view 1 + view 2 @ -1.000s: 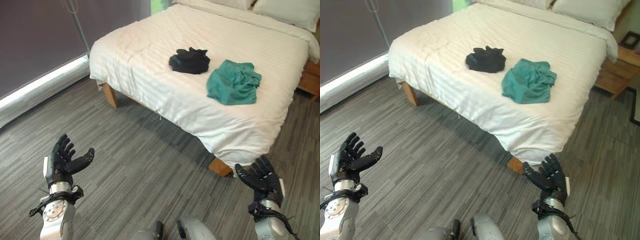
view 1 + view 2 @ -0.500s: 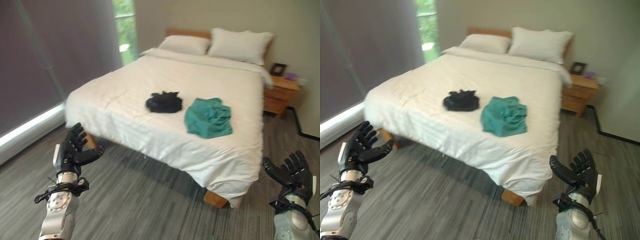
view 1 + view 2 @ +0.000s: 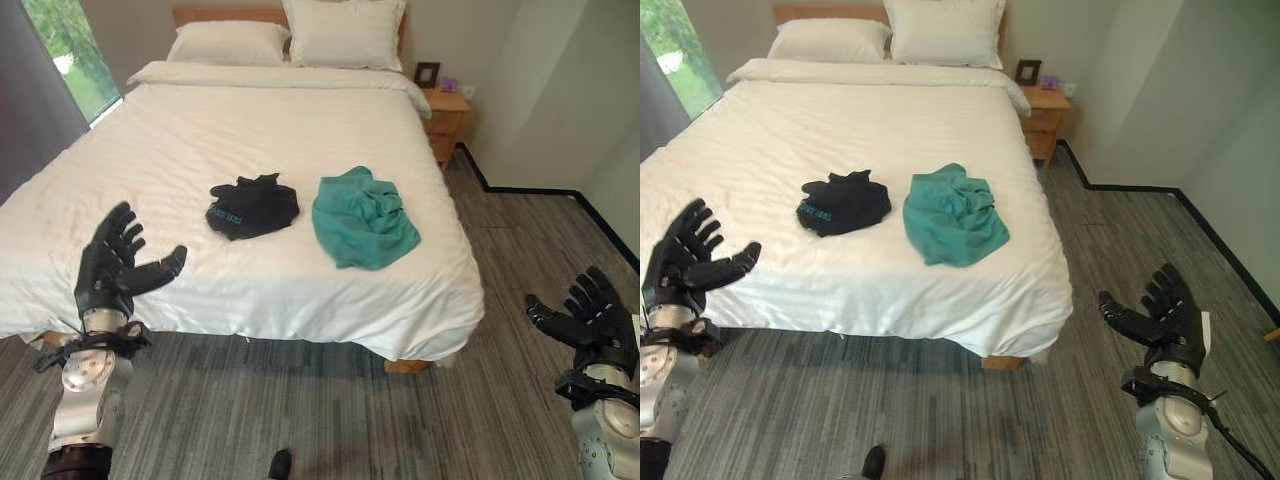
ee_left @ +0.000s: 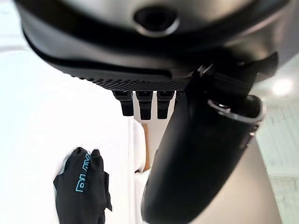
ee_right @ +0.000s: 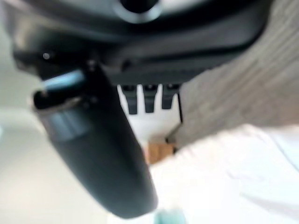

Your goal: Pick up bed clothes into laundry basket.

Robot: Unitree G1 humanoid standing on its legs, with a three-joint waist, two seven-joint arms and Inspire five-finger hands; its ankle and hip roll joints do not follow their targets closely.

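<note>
A crumpled black garment [image 3: 252, 207] and a crumpled teal garment [image 3: 362, 217] lie side by side on the white bed [image 3: 300, 130], toward its foot. The black garment [image 4: 83, 185] also appears in the left wrist view. My left hand [image 3: 112, 272] is raised open over the bed's near left corner, holding nothing. Out over the floor to the right of the bed, my right hand [image 3: 593, 323] is open too, with nothing in it. Both hands are well short of the clothes.
Two pillows [image 3: 290, 30] lie at the headboard. A wooden nightstand [image 3: 445, 118] with a small picture frame stands at the bed's far right. Grey plank floor [image 3: 330, 420] runs along the foot and right side. A window [image 3: 60, 50] is at far left.
The whole view has swung: the camera now faces the bed's foot squarely, and the bed looks closer. Both hands stay open and raised.
</note>
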